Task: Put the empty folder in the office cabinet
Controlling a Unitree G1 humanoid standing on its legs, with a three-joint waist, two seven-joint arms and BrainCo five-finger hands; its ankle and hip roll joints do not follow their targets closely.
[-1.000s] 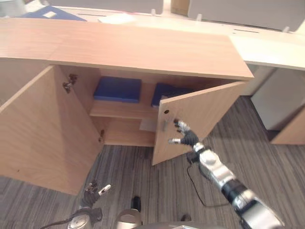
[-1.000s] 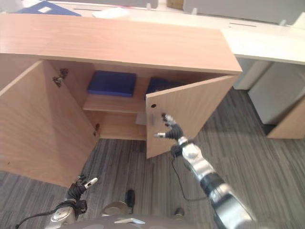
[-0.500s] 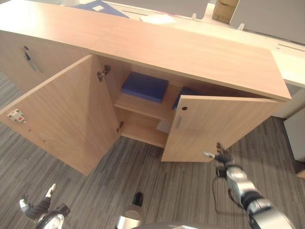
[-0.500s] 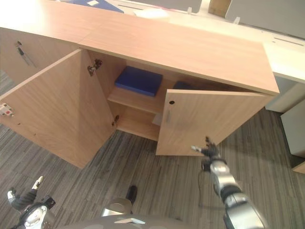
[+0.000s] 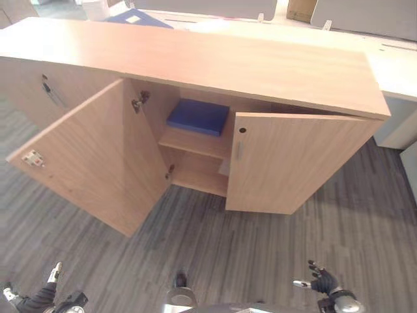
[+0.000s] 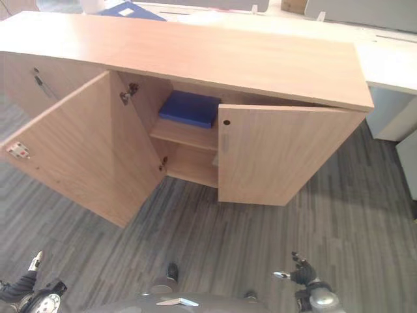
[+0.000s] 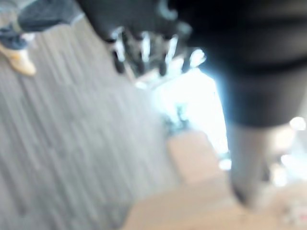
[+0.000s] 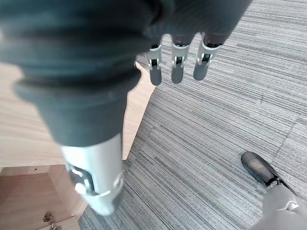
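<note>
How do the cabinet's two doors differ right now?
The left door is swung wide open, out over the floor; the right door is nearly shut, only slightly ajar. The left door shows its inner face, with a small white fitting near its outer edge; the right door shows its outer face, with a slim handle and a round hole. Both are the same light wood.

no legible text, numbers or signs were found. a white label on the blue folder (image 5: 139, 17) on the desk behind the cabinet (image 5: 215, 62) was too small to read.
</note>
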